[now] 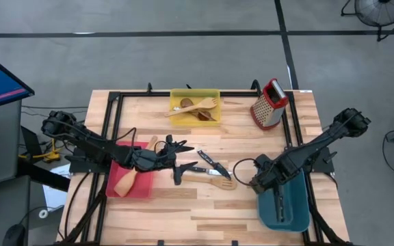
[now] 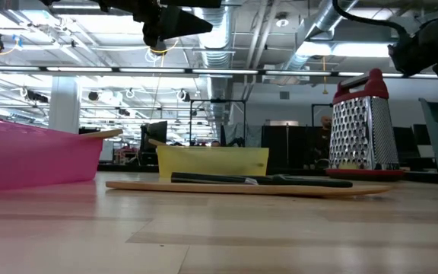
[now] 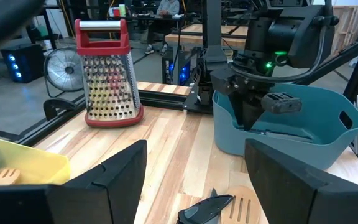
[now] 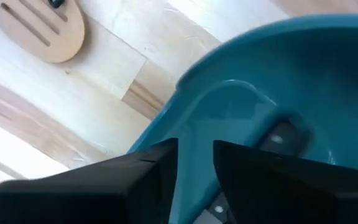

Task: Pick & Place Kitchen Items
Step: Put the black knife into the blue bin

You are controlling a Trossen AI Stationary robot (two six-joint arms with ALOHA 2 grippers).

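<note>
Two black-handled knives [image 1: 209, 164] and a pale slotted turner [image 1: 215, 182] lie flat on the table's middle. My left gripper [image 1: 180, 169] hangs open just left of them, level and pointing right; its wrist view shows a knife tip [image 3: 207, 208] and the turner's head [image 3: 247, 205] below its fingers. My right gripper [image 1: 265, 182] points down into the teal bin [image 1: 299, 205]. Its fingers stand slightly apart [image 4: 196, 163] with nothing between them. A knife [image 4: 282, 138] lies on the bin's floor just beyond them.
A red bin [image 1: 142, 190] with a wooden spatula sits at the near left under my left arm. A yellow bin [image 1: 176, 96] with several utensils stands at the far middle. The red-topped grater [image 1: 269, 104] stands at the far right. Bare wood lies along the near edge.
</note>
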